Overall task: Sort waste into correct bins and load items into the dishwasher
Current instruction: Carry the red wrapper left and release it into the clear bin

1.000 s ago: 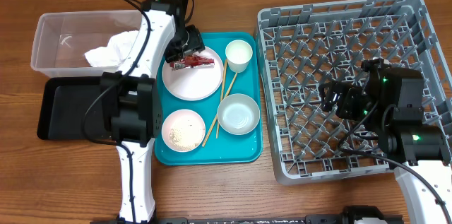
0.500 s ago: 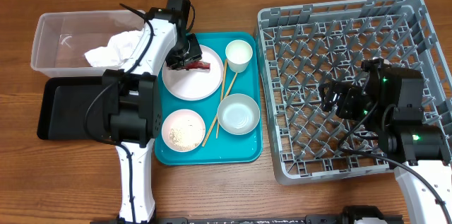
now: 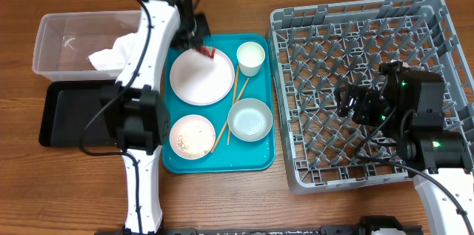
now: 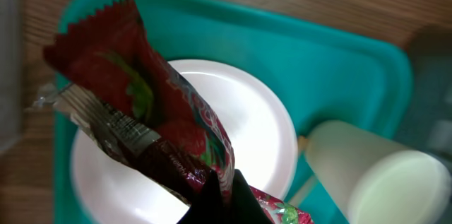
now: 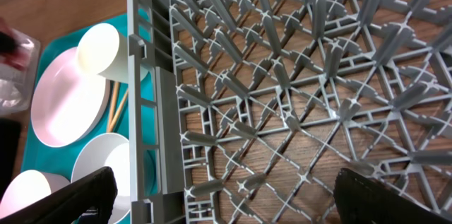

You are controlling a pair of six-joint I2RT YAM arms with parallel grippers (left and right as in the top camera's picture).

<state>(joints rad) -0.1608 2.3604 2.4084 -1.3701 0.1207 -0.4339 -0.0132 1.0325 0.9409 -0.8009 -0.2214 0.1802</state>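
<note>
My left gripper is shut on a red-and-white snack wrapper, which hangs just above the far rim of the larger plate. In the left wrist view the wrapper is pinched between the dark fingertips over that plate. The smaller plate carries orange-brown crumbs. A cup, a bowl and chopsticks lie on the teal tray. A crumpled napkin sits in the clear tub. My right gripper hangs open over the grey dish rack, holding nothing.
The shallow black tray lies in front of the clear tub, left of the teal tray. My left arm stretches from the front edge along the teal tray's left side. In the right wrist view the rack's wall separates its pegs from the cup.
My left gripper has shut on the wrapper and lifted it off the larger plate, moving toward the tray's far edge. The right arm has not moved.
</note>
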